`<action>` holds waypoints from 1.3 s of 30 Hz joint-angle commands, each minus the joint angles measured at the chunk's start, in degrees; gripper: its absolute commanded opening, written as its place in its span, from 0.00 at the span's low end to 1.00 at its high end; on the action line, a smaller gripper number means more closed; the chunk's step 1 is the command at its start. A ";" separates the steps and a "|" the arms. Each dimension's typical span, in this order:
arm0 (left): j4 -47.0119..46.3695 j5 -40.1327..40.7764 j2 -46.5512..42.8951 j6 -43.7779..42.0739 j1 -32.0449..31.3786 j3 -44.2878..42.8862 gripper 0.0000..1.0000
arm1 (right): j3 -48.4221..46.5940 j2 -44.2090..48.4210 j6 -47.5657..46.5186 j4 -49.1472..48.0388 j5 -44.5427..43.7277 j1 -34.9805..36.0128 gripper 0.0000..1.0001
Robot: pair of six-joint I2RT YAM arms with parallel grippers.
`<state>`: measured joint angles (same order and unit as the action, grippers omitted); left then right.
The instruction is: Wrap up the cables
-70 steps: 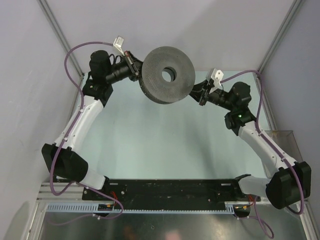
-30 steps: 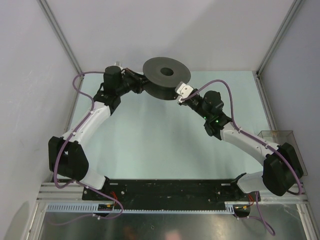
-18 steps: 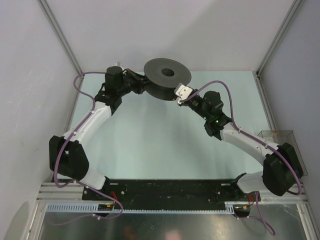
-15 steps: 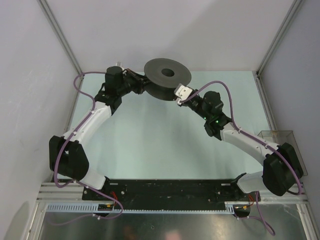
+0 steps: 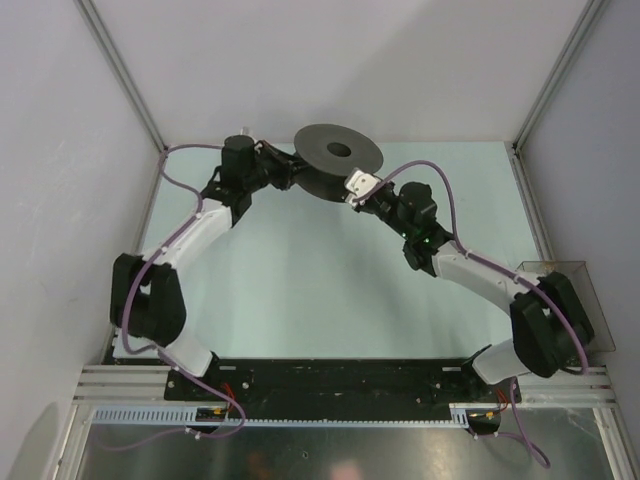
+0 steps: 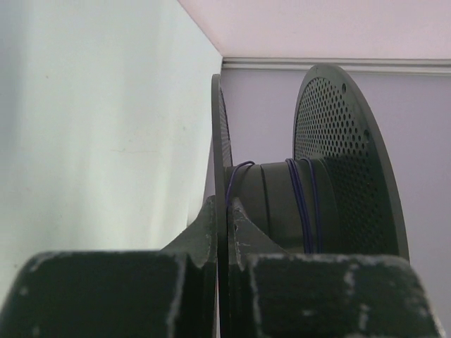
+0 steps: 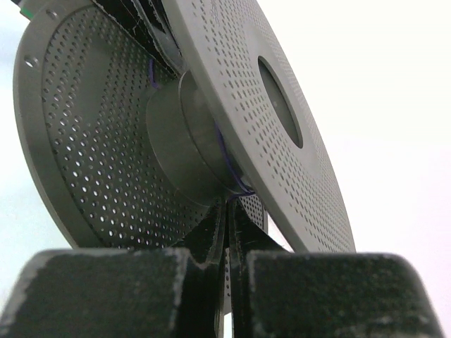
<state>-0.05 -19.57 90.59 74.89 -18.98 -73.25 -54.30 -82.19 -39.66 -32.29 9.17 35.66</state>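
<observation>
The dark grey perforated spool [image 5: 338,155] is held up near the back wall. My left gripper [image 5: 290,172] is shut on the rim of one flange, and the thin plate shows clamped between its fingers in the left wrist view [image 6: 223,205]. The cable [image 6: 301,204], a very thin bluish-dark wire, makes a few turns round the hub. My right gripper [image 5: 352,194] is at the spool's near right side. In the right wrist view it [image 7: 227,209] is shut just under the hub, with the cable [image 7: 238,187] running from the hub into its fingertips.
The back wall stands right behind the spool, and side walls with metal posts [image 5: 120,75] close in left and right. A clear plastic box [image 5: 562,275] sits at the table's right edge. The pale green table [image 5: 300,280] lies below the arms.
The spool has dropped from close under the camera to low by the back wall, drifting slightly right. My right gripper has moved down with the spool. My left gripper keeps its hold.
</observation>
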 commanded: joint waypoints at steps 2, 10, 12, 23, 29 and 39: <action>-12.32 -8.12 8.12 -10.32 -1.51 0.81 0.00 | -1.33 -5.86 3.29 -8.54 8.33 1.88 0.00; -21.17 -12.08 19.11 -8.61 1.34 0.92 0.00 | -1.29 -13.77 0.59 -13.16 5.64 0.97 0.00; -22.90 -11.81 22.22 -7.65 1.39 0.00 0.00 | -1.41 -17.38 -0.25 -16.45 5.28 0.79 0.00; -24.82 -8.98 43.20 -4.03 1.67 -19.01 0.00 | -10.05 -38.83 -3.45 -31.57 4.57 -4.26 0.00; -24.84 -5.98 51.51 -3.42 1.89 -28.03 0.11 | -21.89 -52.10 -5.97 -36.49 1.26 -5.77 0.00; -24.62 -6.52 56.85 0.03 3.61 -31.58 0.42 | -50.03 -71.60 -9.57 -30.75 -1.51 -8.17 0.00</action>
<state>-23.42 -23.33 148.03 74.19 -13.87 -105.54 -94.06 -149.34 -48.07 -61.06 5.61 27.24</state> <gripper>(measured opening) 0.411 0.009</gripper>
